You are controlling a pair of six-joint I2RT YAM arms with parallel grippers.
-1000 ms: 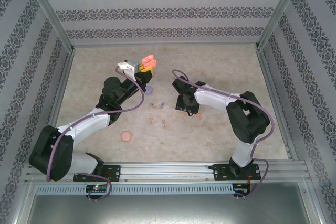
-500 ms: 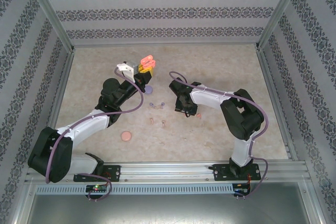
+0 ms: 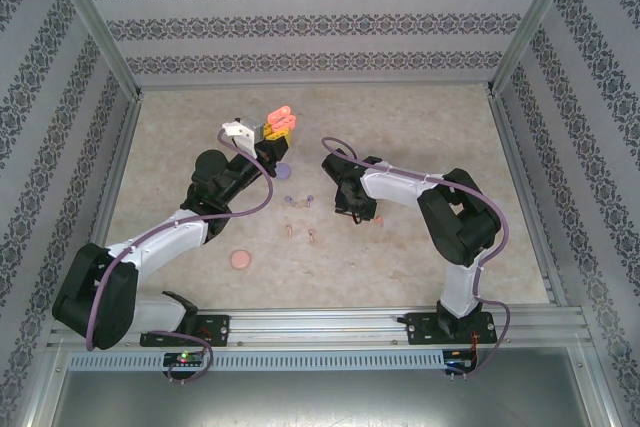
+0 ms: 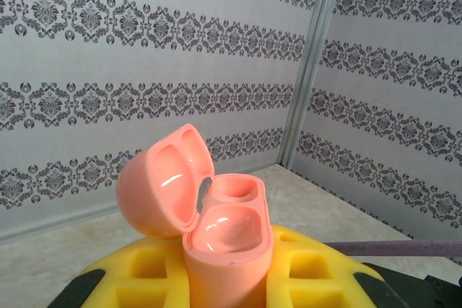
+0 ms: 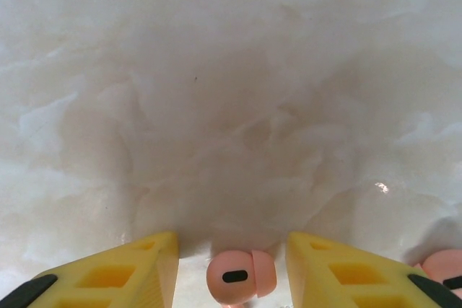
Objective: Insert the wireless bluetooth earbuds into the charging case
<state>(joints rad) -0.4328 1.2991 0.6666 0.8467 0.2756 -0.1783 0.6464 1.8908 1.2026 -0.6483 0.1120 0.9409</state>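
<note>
Two arms reach over the table in the top view. The left pincer is raised and clenched on the open coral charging case. The right pincer is down at the table, a coral earbud just beside it. Purple earbuds and pink earbuds lie between the arms

Left wrist view: yellow fingers grip the case, its lid tipped back

Right wrist view: the pincer is released, its fingers either side of a coral earbud on the table without touching it. A second coral earbud lies at the right edge
</note>
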